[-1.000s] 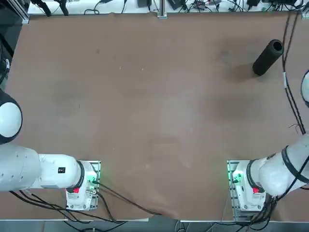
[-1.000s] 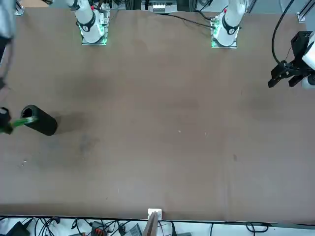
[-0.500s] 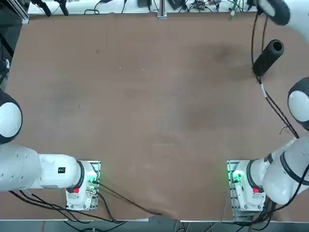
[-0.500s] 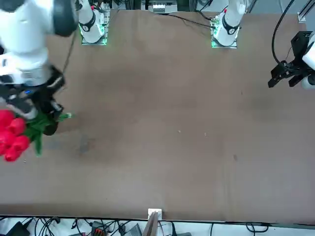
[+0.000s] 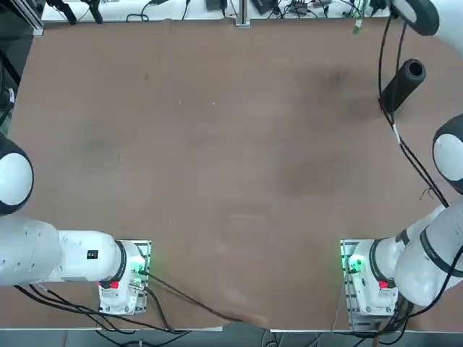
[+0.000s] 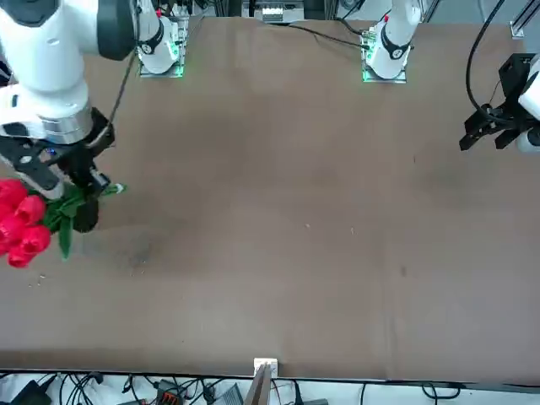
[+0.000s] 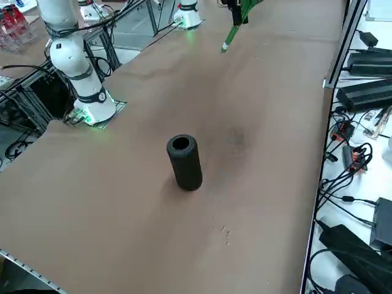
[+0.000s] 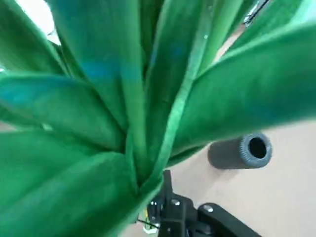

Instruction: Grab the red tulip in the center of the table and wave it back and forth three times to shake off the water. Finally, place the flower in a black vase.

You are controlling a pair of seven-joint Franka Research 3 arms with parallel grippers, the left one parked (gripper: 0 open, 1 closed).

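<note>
Over on the robot's right side of the table, up in the air, the right gripper has its two fingers closed on the green stalk of the red tulip. So yeah, it's shut as far as the stems let it go, and it's got the whole bunch. The blooms are rounded, smooth-looking cups in a bright pinkish red, packed together in a clump on the robot's right side of the grip. The thin stem ends poke out the other way, with a paler tip.

The leaves are long, broad straps, deep green with a soft sheen and fine lengthwise streaks. From the wrist they fan out from one pinched spot and cover most of the view.

The black vase stands upright on the tabletop, apart from the flower. It's a plain matte tube with a round open mouth, and the rim looks finely ridged. The tabletop is flat, dull brown, kinda smudgy, with a few tiny shiny specks near the vase. Can't tell from here exactly how high the bunch is.
</note>
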